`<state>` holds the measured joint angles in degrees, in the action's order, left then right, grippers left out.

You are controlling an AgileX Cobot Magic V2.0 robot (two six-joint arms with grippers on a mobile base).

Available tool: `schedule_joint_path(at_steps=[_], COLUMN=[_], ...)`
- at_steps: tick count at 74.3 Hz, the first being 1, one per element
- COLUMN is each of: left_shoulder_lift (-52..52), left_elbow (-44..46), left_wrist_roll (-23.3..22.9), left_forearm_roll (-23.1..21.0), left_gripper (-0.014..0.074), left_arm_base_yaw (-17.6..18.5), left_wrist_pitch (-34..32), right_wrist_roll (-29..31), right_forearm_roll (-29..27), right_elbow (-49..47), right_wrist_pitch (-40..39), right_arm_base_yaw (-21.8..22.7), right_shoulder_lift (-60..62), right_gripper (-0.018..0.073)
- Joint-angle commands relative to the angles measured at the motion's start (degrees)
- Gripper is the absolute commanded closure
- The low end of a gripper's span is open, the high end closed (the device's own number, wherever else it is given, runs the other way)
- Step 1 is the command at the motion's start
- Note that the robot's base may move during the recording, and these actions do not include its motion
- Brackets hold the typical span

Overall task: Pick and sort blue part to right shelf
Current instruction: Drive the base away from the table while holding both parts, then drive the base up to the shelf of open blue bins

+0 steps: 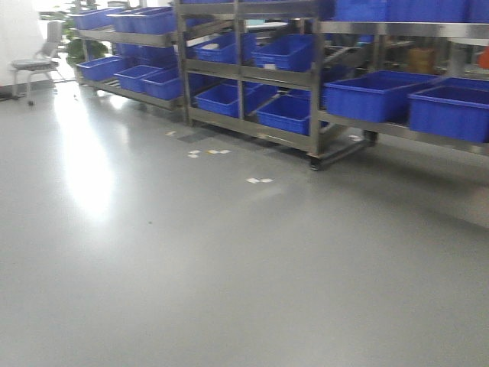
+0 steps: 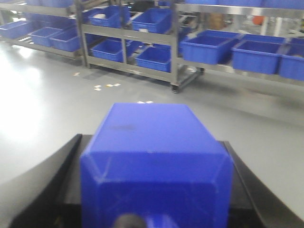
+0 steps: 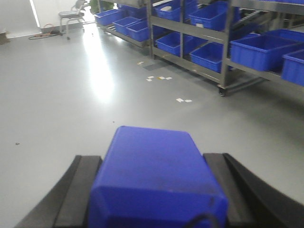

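A slip from the left hand (image 2: pixel 151 142) is judged the nearest risk. The blue part (image 2: pixel 156 185), a small solid-blue plastic block with a squat, faceted body, is gripped only on its smooth sides, so it could be slid or twisted loose by a jolt of the mobile base. The hand is pinched on it, with two black fingers (image 2: pixel 57 185) pressed to its left and right sides and spread no wider than the block. The part is held in the air, with floor and steel racks of blue bins seen beyond it.

The right hand (image 3: pixel 151 159) is likewise clamped by its black fingers (image 3: pixel 76 190) on a second solid-blue plastic block (image 3: pixel 154 190), which looks longer and smoother-sided. Because two similar blocks are carried, the wrong one could be delivered.

Beyond the hands, a glossy grey floor (image 1: pixel 229 267) is seen, marked by window glare and small white tape scraps (image 1: pixel 258 180).

The right shelf (image 1: pixel 405 29), a stainless steel-framed rack loaded with large blue open plastic bins (image 1: pixel 374 95), is seen far and to the right, well apart from both hands. A similar steel rack on castors (image 1: pixel 315 99) stands just to its left, so the wrong rack could be approached. The flat steel front rail could be struck if the hand is brought in low. Once the part is dropped among bins of the same blue, it could be hard to pick out.

A grey chair (image 1: pixel 34 65) is seen at far left.
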<state>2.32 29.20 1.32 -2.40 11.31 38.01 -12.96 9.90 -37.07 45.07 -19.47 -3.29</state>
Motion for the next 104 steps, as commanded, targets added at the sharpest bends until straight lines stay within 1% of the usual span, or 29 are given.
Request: schedule_joint_path(at_steps=[1, 104], left_shoulder_lift=[0.92, 0.92], left_elbow=[1.51, 1.51], left_wrist_roll=[0.03, 0.03], left_forearm_roll=[-0.2, -0.2], left_gripper=[0.0316, 0.0316], left_arm_base_yaw=[0.5, 0.5], left_wrist_pitch=[-5.47, -5.47], right_wrist_roll=[0.29, 0.29], right_forearm_roll=[0.96, 0.96], right_elbow=[-1.76, -1.76], right_wrist_pitch=[-5.12, -5.12], right_arm_base_yaw=[0.24, 0.24], right_shoulder_lift=[-1.01, -1.01], right_gripper=[0.0277, 0.0277])
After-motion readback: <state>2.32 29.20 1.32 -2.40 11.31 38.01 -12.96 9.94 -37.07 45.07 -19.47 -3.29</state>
